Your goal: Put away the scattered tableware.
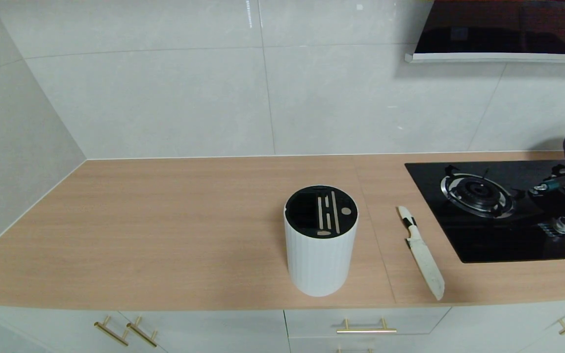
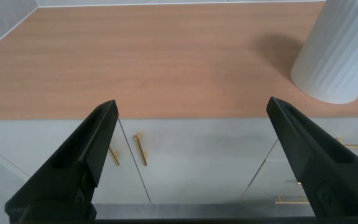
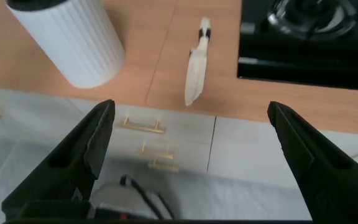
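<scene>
Right of centre in the head view, a white knife lies flat on a wooden counter. It sits between a white ribbed knife holder at the middle of the frame and a black gas stove at the right, near both but touching neither.

The knife's long axis runs steeply from upper left to lower right. Its handle, marked by a black band, is the upper end, toward the tiled wall. The blade tip is the lower end, close to the counter's front edge.

The knife looks light, stiff and thin, with a smooth blade that would probably slip. The thicker handle seems the safest place to take hold.

The holder's black top has narrow slots, all apparently vacant.

The left gripper and right gripper both hang released, fingers spread wide, in front of the cabinet doors, grasping nothing.
</scene>
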